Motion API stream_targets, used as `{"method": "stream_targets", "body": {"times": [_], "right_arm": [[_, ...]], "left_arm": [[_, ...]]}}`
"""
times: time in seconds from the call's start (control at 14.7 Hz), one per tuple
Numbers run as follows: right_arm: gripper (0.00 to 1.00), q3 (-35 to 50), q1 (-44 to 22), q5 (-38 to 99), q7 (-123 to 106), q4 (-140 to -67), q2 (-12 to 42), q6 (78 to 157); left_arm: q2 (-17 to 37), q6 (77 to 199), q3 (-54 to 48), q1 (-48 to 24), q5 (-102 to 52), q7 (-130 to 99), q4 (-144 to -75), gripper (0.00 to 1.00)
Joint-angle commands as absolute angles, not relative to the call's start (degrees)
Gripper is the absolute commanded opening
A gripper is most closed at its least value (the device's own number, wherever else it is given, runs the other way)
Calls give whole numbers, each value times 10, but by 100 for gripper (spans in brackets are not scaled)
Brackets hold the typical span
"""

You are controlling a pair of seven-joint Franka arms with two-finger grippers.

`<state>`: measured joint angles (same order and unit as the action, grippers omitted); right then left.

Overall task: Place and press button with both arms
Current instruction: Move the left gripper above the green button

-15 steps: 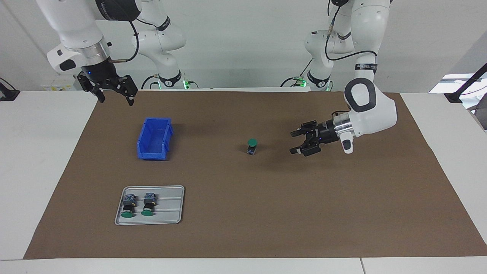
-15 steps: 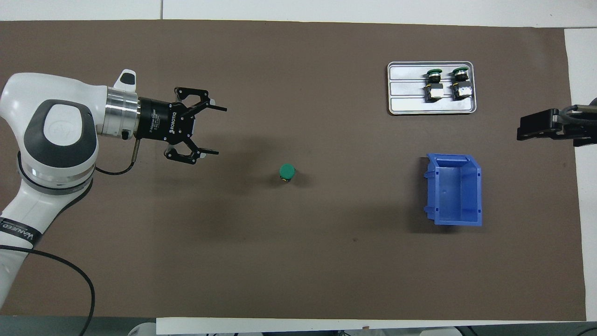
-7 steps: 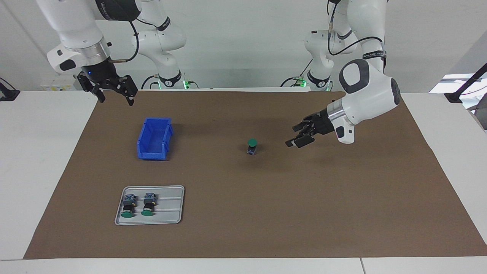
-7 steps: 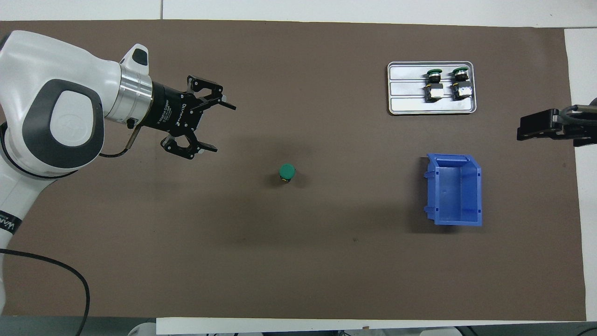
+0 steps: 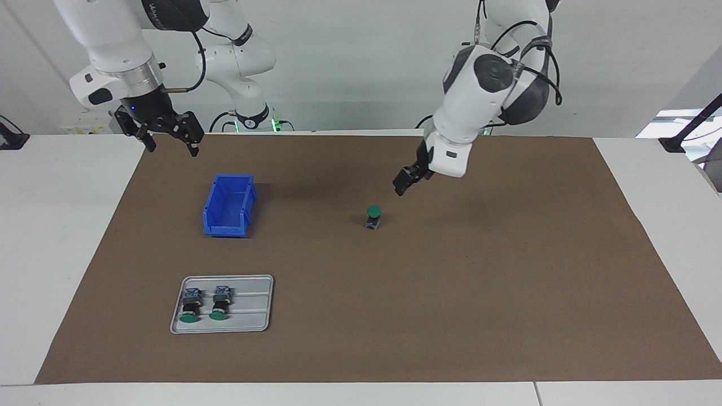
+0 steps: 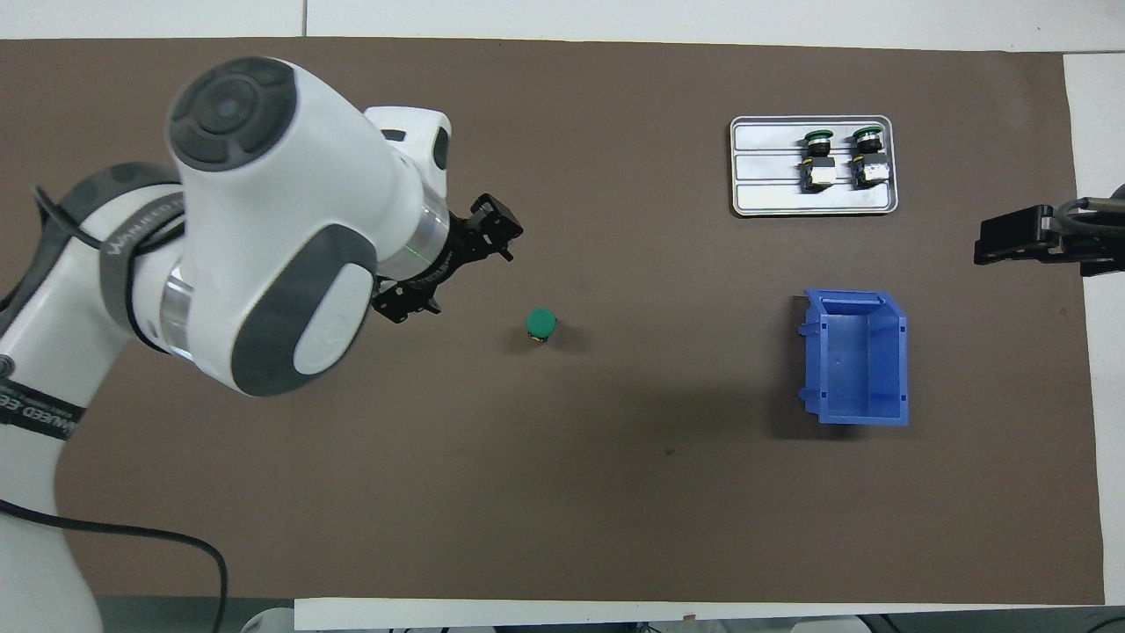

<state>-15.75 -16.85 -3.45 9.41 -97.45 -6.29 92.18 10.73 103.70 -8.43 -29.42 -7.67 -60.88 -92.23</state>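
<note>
high facing view, steep overhead, shared table (image 5: 361, 349)

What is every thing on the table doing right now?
Button: upright on the mat, untouched.
Two spare buttons: lying in the tray.
Blue bin: empty.
Left gripper: open, above the mat by the button.
Right gripper: open, waiting.

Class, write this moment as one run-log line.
green-capped push-button: upright on brown mat, untouched | left gripper: open, raised beside it | right gripper: open, waiting above table edge near blue plastic bin
</note>
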Motion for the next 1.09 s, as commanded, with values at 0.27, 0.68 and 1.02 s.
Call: {"method": "stream_targets", "body": {"times": [0.27, 0.68, 1.02], "right_arm": [[99, -154, -163, -33, 87, -985, -75, 917], [99, -153, -163, -33, 87, -985, -74, 917], [99, -153, -163, -33, 87, -984, -74, 917]], "left_arm": [[208, 1031, -80, -345, 3, -601, -835, 32], [196, 1099, -83, -363, 2, -592, -911, 0], [194, 1126, -82, -377, 2, -593, -956, 0]]}}
